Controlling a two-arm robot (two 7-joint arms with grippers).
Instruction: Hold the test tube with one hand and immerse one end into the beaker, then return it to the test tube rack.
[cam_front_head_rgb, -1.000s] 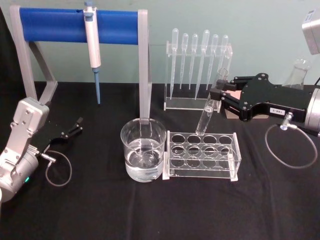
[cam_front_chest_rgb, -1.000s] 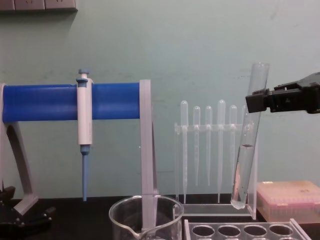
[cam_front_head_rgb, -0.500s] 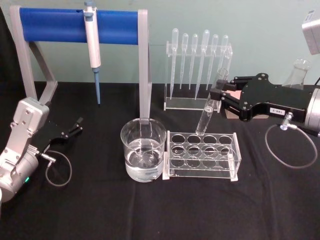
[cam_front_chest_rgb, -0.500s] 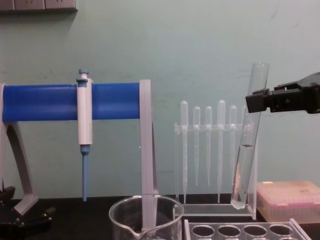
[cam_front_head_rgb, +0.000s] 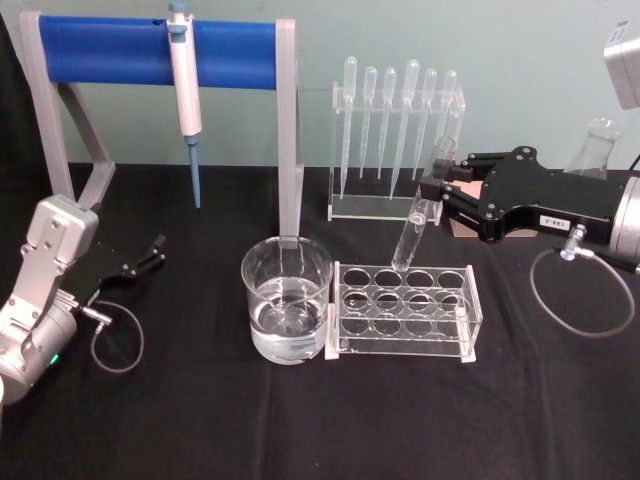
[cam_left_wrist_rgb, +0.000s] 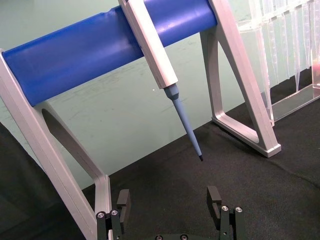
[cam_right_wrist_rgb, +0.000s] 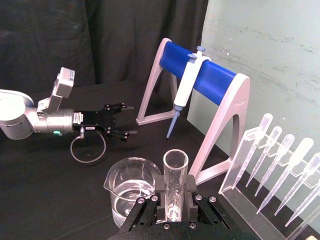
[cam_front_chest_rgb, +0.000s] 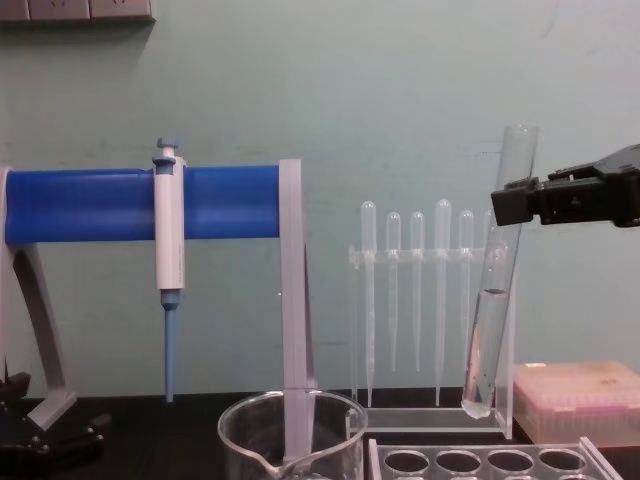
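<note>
The right gripper (cam_front_head_rgb: 432, 189) reaches in from the right of the frame, its jaws closed on the test tube (cam_front_head_rgb: 411, 238) close under the open rim. The tube hangs tilted, its round bottom in the air above the back row of the rack (cam_front_head_rgb: 404, 288), touching nothing, with a little liquid showing inside in the chest view. The beaker (cam_front_head_rgb: 262, 300) stands just left of the rack, lower centre, partly filled.

The grip sits high on smooth glass, so the long free end can swing, or the tube can slide through the jaws if it is jolted. With this lean, a straight drop towards the rack would likely land the bottom on the edge of a hole, not in it, and could chip it or shove the rack. A low sideways pass to the beaker risks clipping its rim.

The left gripper (cam_front_head_rgb: 150, 255) rests at the left of the surface (cam_front_head_rgb: 300, 420), jaws open and holding nothing
</note>
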